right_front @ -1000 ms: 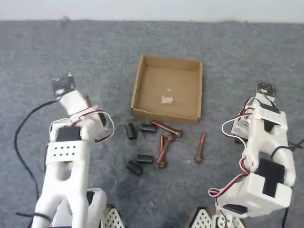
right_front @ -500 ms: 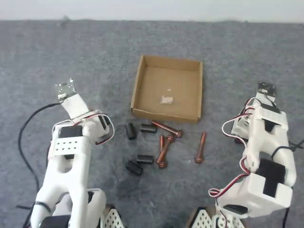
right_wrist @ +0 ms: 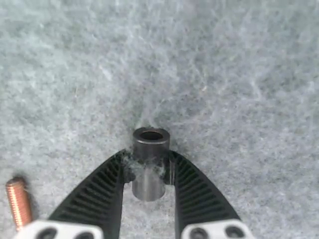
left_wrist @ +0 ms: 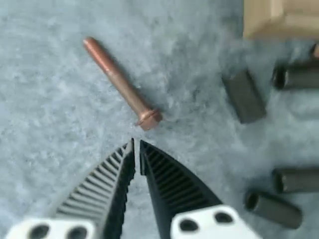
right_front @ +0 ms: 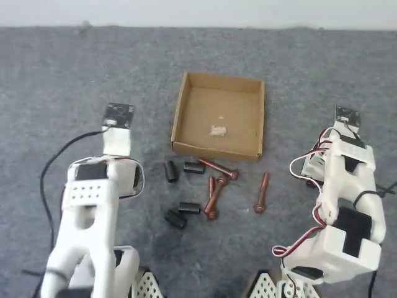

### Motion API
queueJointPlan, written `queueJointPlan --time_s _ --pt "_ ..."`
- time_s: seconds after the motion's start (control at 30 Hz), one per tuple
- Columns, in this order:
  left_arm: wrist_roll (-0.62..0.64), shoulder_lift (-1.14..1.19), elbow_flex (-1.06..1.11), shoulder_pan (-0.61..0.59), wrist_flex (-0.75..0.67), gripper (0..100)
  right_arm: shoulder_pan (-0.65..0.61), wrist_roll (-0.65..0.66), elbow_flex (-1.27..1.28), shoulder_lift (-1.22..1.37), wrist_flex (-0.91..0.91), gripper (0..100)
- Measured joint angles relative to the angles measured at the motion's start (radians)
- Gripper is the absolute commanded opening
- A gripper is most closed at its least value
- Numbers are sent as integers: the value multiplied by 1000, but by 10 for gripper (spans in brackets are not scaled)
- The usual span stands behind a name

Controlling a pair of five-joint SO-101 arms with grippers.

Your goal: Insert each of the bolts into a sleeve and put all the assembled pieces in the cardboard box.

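- Fingers (left_wrist: 110,175) of the left gripper (left_wrist: 136,145) are almost together with only a thin gap, and they hold nothing. Their tips sit just short of the head of a copper-coloured flanged metal bolt (left_wrist: 121,83) lying on the grey carpet (left_wrist: 45,114).
- On the other arm, the right gripper (right_wrist: 148,155) is clamped on a short dark cylindrical metal sleeve (right_wrist: 149,149) whose bore is empty.
- No assembled piece lies in the brown open-topped cardboard box (right_front: 214,151). The pale speck (right_front: 217,130) inside is probably debris, though that is hard to tell.
- Four more dark sleeves (right_front: 170,171) and four more bolts (right_front: 262,194) lie loose in front of the box.
- By this showing no bolt has been inserted, so every pairing and every drop is left.
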Motion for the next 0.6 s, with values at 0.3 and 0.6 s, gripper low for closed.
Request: queueJointPlan --time_s 0.3,0.6 --pt "-199 391 -153 -2 -35 10 0 2 0 0 0 6" --pt "-264 603 -296 2 -81 11 0 6 0 0 0 6"
